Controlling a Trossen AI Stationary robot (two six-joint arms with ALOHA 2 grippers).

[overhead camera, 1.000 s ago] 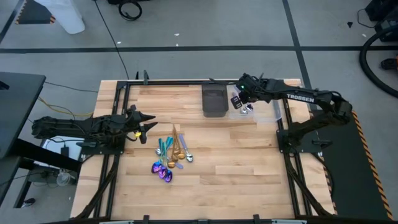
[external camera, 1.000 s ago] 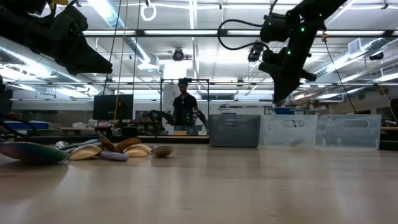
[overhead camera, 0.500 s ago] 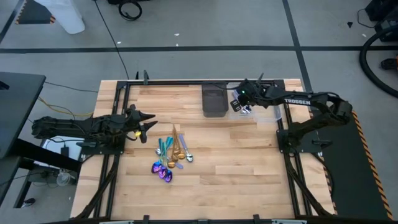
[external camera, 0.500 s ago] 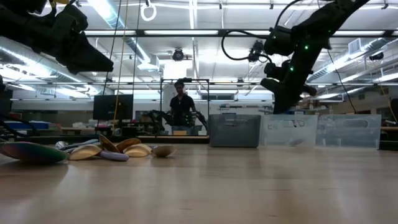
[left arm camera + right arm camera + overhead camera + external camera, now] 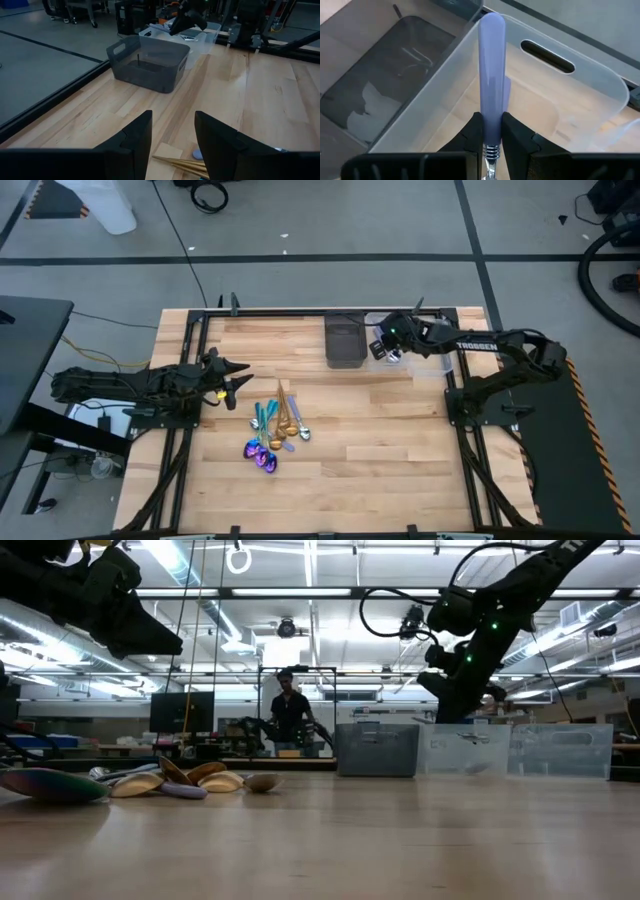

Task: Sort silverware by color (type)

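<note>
1. The right gripper [image 5: 490, 131] hangs over the clear bin [image 5: 580, 95] beside the dark bin [image 5: 344, 343], its fingers clamped on a lilac-handled utensil [image 5: 491, 75].
2. The left gripper [image 5: 172, 131] waits near the silverware pile [image 5: 274, 430], fingers apart and empty.

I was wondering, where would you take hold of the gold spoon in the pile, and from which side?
The gold spoon is probably best taken by its slim handle, which sticks out of the pile toward the table's far edge, clear of the teal spoons; the bowls overlap. Come down from above, fingers across the handle. The open left gripper is nearest.
</note>
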